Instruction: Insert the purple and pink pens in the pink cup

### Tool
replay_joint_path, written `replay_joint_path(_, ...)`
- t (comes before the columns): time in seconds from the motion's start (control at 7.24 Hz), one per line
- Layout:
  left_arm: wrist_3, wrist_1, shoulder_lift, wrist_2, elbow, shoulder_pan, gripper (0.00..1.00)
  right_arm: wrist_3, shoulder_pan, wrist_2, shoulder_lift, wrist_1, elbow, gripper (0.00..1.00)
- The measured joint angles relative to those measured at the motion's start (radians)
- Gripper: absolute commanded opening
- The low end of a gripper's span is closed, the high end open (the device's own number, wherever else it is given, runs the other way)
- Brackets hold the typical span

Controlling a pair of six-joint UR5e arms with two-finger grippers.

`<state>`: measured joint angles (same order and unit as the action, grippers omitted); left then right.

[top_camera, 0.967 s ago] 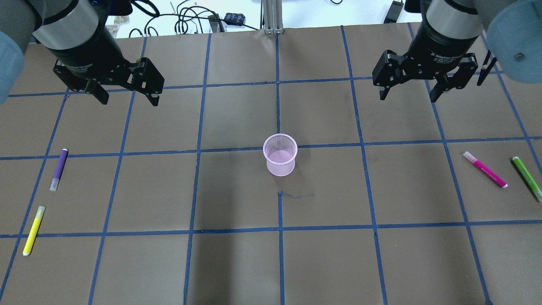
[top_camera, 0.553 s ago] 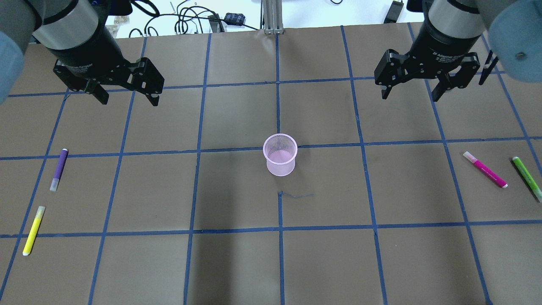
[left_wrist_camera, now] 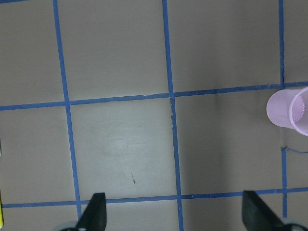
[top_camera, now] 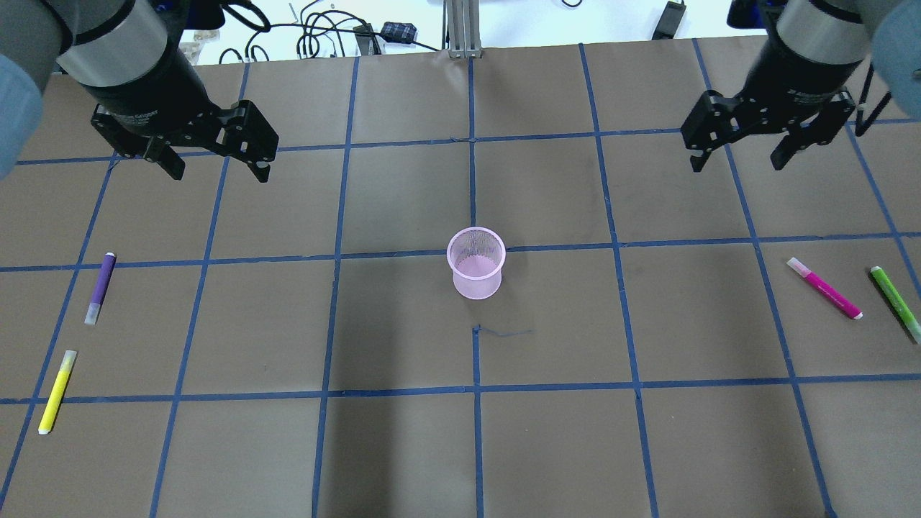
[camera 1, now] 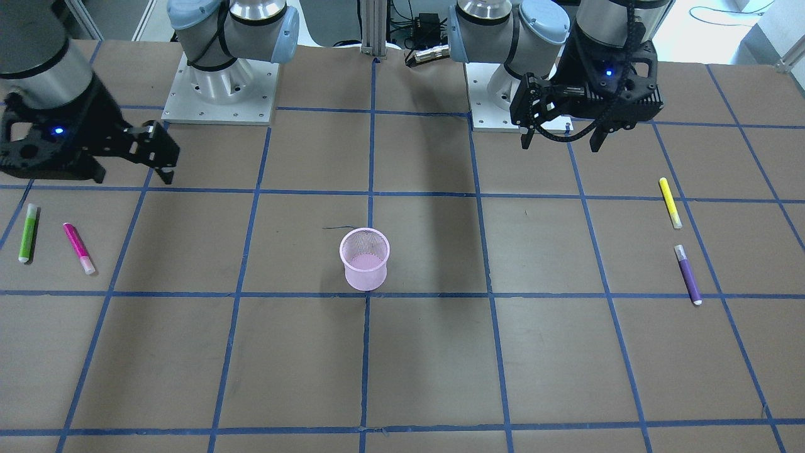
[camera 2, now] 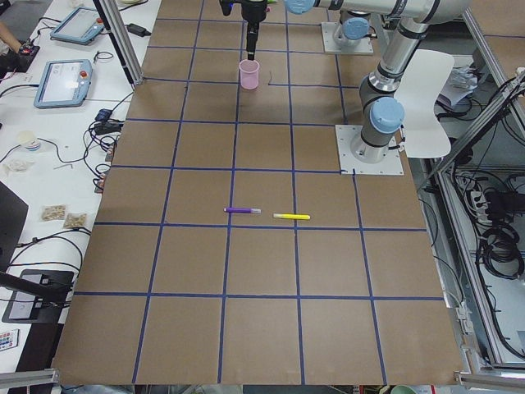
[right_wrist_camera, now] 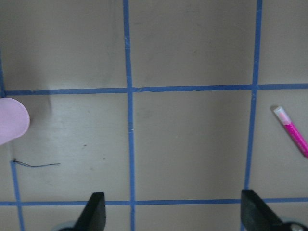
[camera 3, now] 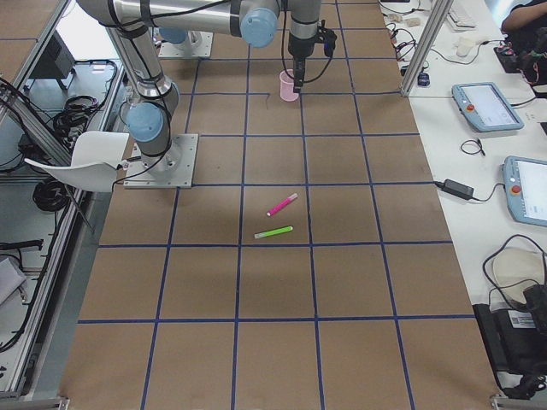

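Entry: you are looking at a table (top_camera: 403,446) showing matte brown, gridded into squares by blue tape lines. The pink cup (top_camera: 475,273) is reading pale pink with a fine mesh pattern on its wall. The purple pen (top_camera: 101,287) is showing a violet barrel and a pale greyish cap. The pink pen (top_camera: 824,288) is showing magenta with a whitish cap. The yellow pen (top_camera: 57,392) is reading bright yellow and the green pen (top_camera: 895,302) lime green. The left hand (top_camera: 219,173) and right hand (top_camera: 735,165) are showing black, each glowing with a small blue light (camera 1: 608,72) in the front-facing view.

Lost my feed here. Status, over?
Left tool and right tool open, empty. Purple pen, pink pen lying flat, pink cup empty. Yellow pen, green pen beside them, not blocking.
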<state>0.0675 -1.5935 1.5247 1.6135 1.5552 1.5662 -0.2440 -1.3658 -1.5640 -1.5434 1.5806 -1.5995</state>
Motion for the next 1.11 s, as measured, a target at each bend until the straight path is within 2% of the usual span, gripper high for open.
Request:
replay_joint_path(0.28, 0.003, -0.001, 0.012, 0.008, 0.039, -0.031, 1.0, -0.334, 0.143, -0.017, 0.029, 0.053, -0.022, 1.0)
replay_joint_path(0.69, 0.139, 0.039, 0.05, 0.009, 0.142, -0.232, 1.0, -0.799, 0.342, -0.028, 0.09, 0.314, -0.159, 1.0)
replay_joint_path(1.11, 0.27, 0.108, 0.141, 0.012, 0.184, -0.43, 1.0, -1.042, 0.468, -0.002, 0.18, 0.519, -0.306, 1.0)
